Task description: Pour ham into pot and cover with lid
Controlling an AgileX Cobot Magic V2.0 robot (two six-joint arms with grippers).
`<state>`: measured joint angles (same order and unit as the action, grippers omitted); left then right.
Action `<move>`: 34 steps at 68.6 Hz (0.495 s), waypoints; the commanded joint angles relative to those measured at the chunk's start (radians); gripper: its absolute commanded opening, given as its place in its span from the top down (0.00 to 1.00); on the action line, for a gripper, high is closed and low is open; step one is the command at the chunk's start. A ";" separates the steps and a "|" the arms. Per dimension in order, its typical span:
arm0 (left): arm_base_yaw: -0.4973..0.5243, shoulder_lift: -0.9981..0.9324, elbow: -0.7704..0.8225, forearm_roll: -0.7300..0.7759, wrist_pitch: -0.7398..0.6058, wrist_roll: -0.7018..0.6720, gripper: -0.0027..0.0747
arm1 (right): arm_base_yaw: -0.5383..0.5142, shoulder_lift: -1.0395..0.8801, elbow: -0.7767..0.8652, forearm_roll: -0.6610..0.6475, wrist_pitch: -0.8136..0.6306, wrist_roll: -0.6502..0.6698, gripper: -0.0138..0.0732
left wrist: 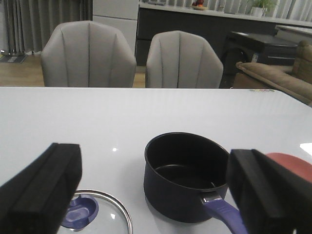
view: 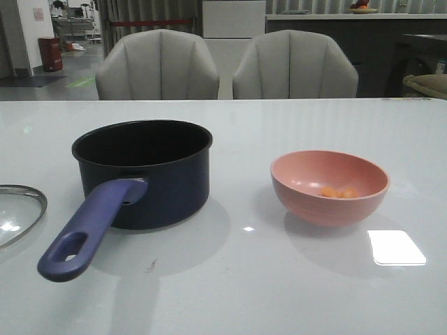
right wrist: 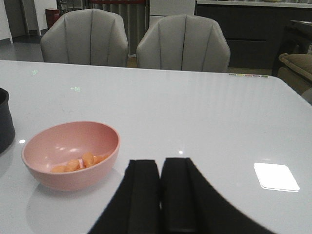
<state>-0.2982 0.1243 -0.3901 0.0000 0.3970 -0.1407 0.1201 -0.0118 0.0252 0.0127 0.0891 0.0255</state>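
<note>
The saucepan [view: 143, 171] points its handle [view: 91, 230] toward the camera; left claw [left wrist: 156, 195] gapes wide, empty; right claw [right wrist: 160, 195] is clenched, empty.

The front view's left edge crops the lid [view: 17, 213].

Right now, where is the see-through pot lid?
In the front view, the round glass lid lies flat on the white table at the far left edge, left of the dark navy saucepan's blue handle.

A glossy white table [view: 293, 293] carries a pink bowl [view: 329, 202] on its right half. Two grey padded chairs [view: 158, 66] stand side by side behind its far edge, a red bin [view: 50, 54] beyond them.
</note>
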 commanded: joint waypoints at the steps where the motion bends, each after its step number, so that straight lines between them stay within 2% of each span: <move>1: -0.008 -0.023 -0.007 -0.007 -0.079 -0.005 0.14 | -0.005 -0.018 -0.004 -0.013 -0.129 0.000 0.69; 13: -0.008 -0.033 0.000 0.000 -0.103 -0.005 0.14 | -0.002 -0.009 -0.045 -0.002 -0.136 0.018 0.69; 26: -0.008 -0.033 0.009 0.000 -0.107 -0.005 0.14 | -0.002 0.174 -0.235 0.014 0.094 0.012 0.69; 34: -0.008 -0.033 0.017 0.000 -0.126 -0.005 0.14 | -0.002 0.321 -0.334 0.014 0.153 0.012 0.69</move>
<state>-0.2982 0.0806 -0.3539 0.0000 0.3669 -0.1407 0.1201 0.1987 -0.2155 0.0275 0.2590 0.0427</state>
